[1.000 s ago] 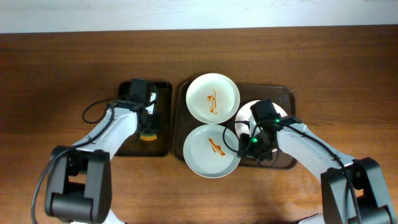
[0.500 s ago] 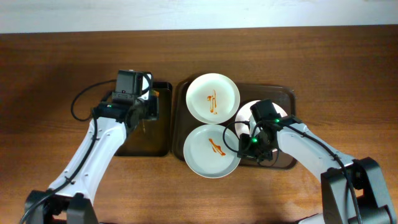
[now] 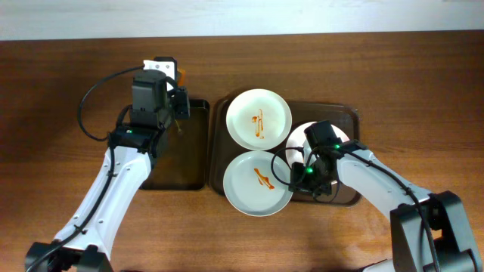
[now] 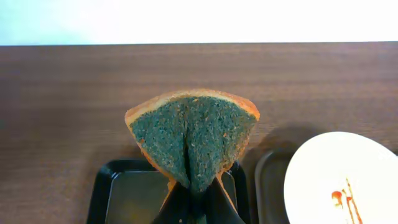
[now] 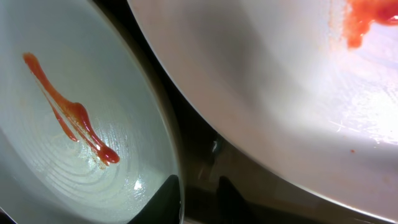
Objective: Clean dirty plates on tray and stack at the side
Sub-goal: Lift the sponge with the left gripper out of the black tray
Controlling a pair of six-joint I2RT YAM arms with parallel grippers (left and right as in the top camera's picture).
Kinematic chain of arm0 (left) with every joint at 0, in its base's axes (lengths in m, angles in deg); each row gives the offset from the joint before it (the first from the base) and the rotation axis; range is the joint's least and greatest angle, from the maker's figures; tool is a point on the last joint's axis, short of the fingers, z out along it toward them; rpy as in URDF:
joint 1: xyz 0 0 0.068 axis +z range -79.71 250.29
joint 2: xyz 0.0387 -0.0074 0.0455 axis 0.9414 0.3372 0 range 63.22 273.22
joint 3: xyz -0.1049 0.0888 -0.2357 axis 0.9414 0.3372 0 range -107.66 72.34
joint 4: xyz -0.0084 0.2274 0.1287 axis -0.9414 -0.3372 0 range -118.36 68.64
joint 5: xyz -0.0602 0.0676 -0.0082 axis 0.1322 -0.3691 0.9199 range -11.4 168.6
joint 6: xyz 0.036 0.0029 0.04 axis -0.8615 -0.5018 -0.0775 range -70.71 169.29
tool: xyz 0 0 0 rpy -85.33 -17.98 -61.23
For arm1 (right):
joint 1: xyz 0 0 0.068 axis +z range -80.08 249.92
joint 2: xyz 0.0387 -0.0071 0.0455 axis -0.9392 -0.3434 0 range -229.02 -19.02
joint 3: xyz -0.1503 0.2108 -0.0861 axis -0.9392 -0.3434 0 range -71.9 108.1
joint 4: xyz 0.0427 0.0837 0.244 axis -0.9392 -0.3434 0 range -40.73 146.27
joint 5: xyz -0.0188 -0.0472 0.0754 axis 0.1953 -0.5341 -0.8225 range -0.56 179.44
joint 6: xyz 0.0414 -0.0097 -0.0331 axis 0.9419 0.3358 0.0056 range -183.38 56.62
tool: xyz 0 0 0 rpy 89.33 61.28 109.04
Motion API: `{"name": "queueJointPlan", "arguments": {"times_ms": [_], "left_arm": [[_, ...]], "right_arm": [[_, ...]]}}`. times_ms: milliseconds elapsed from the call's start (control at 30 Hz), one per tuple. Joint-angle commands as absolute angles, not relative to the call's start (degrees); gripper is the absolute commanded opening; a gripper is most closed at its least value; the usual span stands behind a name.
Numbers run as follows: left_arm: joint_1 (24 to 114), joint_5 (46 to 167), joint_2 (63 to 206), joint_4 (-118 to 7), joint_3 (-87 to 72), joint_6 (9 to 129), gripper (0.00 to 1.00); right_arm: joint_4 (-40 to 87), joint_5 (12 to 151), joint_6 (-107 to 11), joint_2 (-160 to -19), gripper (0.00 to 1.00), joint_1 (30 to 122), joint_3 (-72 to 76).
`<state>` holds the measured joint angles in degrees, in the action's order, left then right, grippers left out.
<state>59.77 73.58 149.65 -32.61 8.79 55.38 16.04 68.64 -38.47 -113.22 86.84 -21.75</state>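
Note:
Three white plates lie on the dark brown tray (image 3: 349, 113), each with orange-red sauce squiggles. The back plate (image 3: 259, 119) and the front plate (image 3: 257, 183) show fully; the right plate (image 3: 299, 136) is partly hidden under my right arm. My right gripper (image 3: 301, 180) straddles the front plate's right rim, its jaws narrowly set on that rim (image 5: 199, 202). My left gripper (image 4: 196, 202) is shut on a folded sponge (image 4: 193, 134), green with orange edges, held up above the far end of the small black tray (image 3: 178, 151).
The narrow black tray (image 4: 121, 193) lies left of the brown tray (image 4: 268, 186). Bare wooden table surrounds both trays. A white wall edge runs along the table's far side. Both arms' cables hang near the trays.
My left arm has lifted the sponge off the black tray and carried it toward the table's far side. The right arm and the plates have not moved.

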Motion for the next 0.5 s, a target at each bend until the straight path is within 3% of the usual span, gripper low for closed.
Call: {"name": "queueJointPlan", "arguments": {"times_ms": [0,467], "left_arm": [[60.0,72.7,148.2,-31.8,7.7,55.7,0.0],[59.9,72.8,148.2,-32.1,7.7,55.7,0.0]], "right_arm": [[16.0,69.1,-38.5,-113.6,0.22,87.3,-21.1],[15.9,69.1,-38.5,-113.6,0.22,87.3,-21.1]]}}
